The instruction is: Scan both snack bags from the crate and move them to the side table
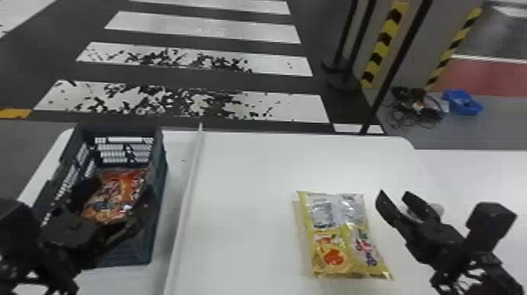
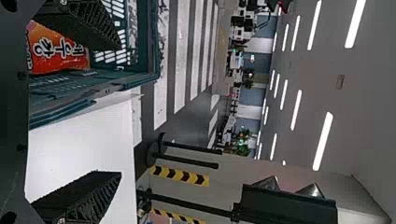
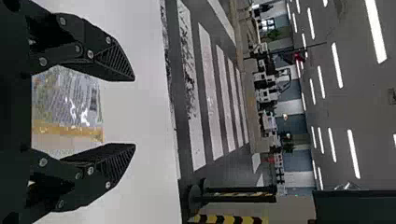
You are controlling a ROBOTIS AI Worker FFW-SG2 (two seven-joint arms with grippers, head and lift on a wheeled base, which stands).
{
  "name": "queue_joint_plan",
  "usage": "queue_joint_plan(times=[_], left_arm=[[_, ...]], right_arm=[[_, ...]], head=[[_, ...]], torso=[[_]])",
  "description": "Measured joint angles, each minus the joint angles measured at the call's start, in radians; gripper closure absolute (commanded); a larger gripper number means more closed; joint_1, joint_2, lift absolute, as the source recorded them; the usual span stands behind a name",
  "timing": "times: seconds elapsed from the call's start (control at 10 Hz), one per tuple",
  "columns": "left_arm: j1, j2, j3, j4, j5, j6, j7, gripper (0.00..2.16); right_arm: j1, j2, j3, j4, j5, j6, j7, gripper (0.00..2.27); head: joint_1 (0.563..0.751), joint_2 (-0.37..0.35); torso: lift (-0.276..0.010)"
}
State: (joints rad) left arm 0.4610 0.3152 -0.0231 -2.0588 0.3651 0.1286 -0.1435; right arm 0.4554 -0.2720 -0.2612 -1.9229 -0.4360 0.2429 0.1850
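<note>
In the head view my left gripper (image 1: 106,208) is over the near part of the dark crate (image 1: 157,219), just above an orange-red snack bag (image 1: 121,188) lying inside. The left wrist view has my left gripper (image 2: 119,109) open, the orange bag (image 2: 56,49) behind one finger. A yellow and silver snack bag (image 1: 341,239) lies flat on the white table. To its right, my right gripper (image 1: 392,200) stands open and holds nothing. In the right wrist view the silver part of the yellow bag (image 3: 70,98) is seen beyond my right gripper (image 3: 134,112).
A thin raised white strip (image 1: 188,196) runs along the white table (image 1: 243,168) between crate and yellow bag. Another white surface (image 1: 490,172) adjoins at the right. Black posts and a blue object (image 1: 462,102) are on the floor behind.
</note>
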Motion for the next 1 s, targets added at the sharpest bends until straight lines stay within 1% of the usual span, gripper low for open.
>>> queue_joint_plan(times=[0.2,0.3,0.4,0.5,0.6,0.8,1.0], left_arm=[[-0.001,0.004,-0.001,0.009,0.005,0.001,-0.001,0.04],[-0.001,0.007,0.001,0.016,0.010,0.002,0.000,0.04],[-0.001,0.011,0.004,0.025,0.013,0.001,0.000,0.04],[-0.001,0.015,0.009,0.039,0.021,-0.008,-0.003,0.04],[-0.003,0.018,0.012,0.056,0.028,-0.022,-0.005,0.04],[-0.007,0.021,0.014,0.076,0.032,-0.040,-0.005,0.04],[-0.011,0.022,0.014,0.085,0.032,-0.043,-0.006,0.04]], right_arm=[[-0.065,-0.071,-0.048,0.171,0.016,-0.017,0.041,0.00],[-0.092,-0.112,-0.056,0.259,0.023,-0.025,0.060,0.00],[-0.114,-0.149,-0.057,0.335,0.035,-0.035,0.083,0.00],[-0.133,-0.176,-0.058,0.398,0.048,-0.053,0.097,0.00],[-0.156,-0.197,-0.058,0.460,0.057,-0.068,0.125,0.00],[-0.224,-0.227,-0.059,0.599,0.027,-0.092,0.225,0.00],[-0.277,-0.240,-0.049,0.689,0.024,-0.119,0.261,0.03]], head=[[0.695,-0.258],[0.695,-0.296],[0.695,-0.310],[0.695,-0.329],[0.695,-0.344],[0.695,-0.350],[0.695,-0.350]], torso=[[-0.095],[-0.095],[-0.095],[-0.095],[-0.095],[-0.095],[-0.095]])
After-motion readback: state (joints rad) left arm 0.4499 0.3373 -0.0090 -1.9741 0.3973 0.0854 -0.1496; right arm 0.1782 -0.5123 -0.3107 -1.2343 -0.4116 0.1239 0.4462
